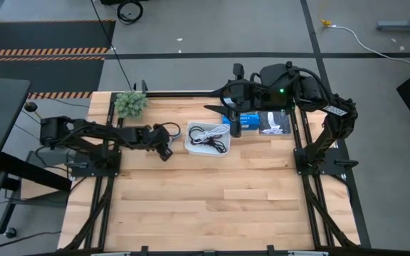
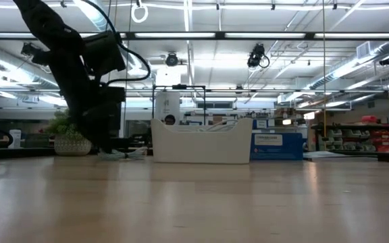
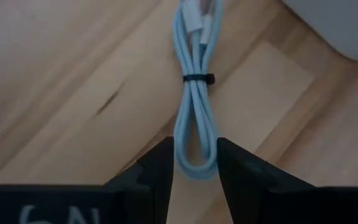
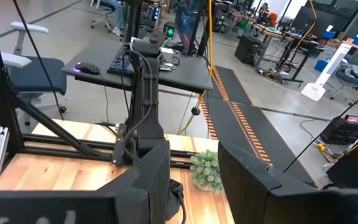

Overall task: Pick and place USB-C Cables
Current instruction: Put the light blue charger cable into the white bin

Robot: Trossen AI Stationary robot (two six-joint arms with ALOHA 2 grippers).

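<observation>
A pale blue USB-C cable (image 3: 194, 106), coiled and bound by a black tie, runs from my left gripper (image 3: 195, 171) out over the wood toward the white tray (image 3: 340, 25). In the high view the left gripper (image 1: 164, 148) is low, just left of the tray (image 1: 191, 148), and hides this cable. A white cable (image 1: 203, 133) and a black cable (image 1: 219, 144) lie inside the tray. My right gripper (image 4: 194, 180) is open and waits high over the table's far side (image 1: 212, 107), pointing left. No red or grey cable shows. My left gripper has the blue cable's looped end (image 3: 196, 163) between its two fingers, one finger (image 3: 160, 171) against each side of the loop. The fingers lie along the cable's length. Whether the cable rests on the table or hangs just clear of it cannot be told.
A blue box (image 1: 251, 121) and a clear packet (image 1: 276, 123) sit right of the tray near the far edge. A small potted plant (image 1: 130, 104) stands at the far left corner. Bare wood (image 1: 212, 206) stretches across the near half of the table.
</observation>
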